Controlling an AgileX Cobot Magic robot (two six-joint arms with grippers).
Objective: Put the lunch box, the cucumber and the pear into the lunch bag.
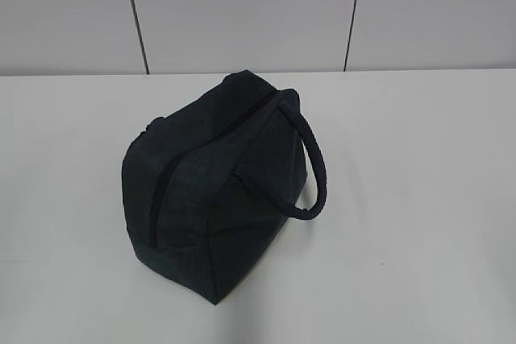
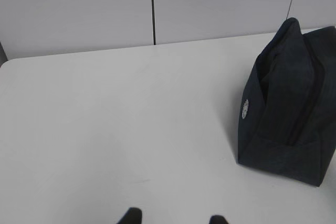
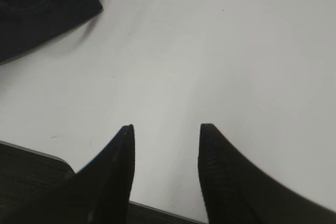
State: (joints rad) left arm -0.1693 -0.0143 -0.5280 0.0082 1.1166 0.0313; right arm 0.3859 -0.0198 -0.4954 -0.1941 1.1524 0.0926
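Observation:
The dark navy lunch bag [image 1: 214,179] stands in the middle of the white table, its zipper line closed along the top and its thick looped handle [image 1: 310,171] hanging to the right. It also shows at the right of the left wrist view [image 2: 289,108] and at the top left corner of the right wrist view [image 3: 37,9]. My left gripper [image 2: 174,217] is open and empty, over bare table left of the bag. My right gripper [image 3: 167,129] is open and empty near the table's front edge. The lunch box, cucumber and pear are out of view. Neither arm shows in the exterior view.
The white table [image 1: 419,199] ends at a pale panelled wall [image 1: 242,6] behind. The table's front edge [image 3: 31,153] shows beneath my right gripper.

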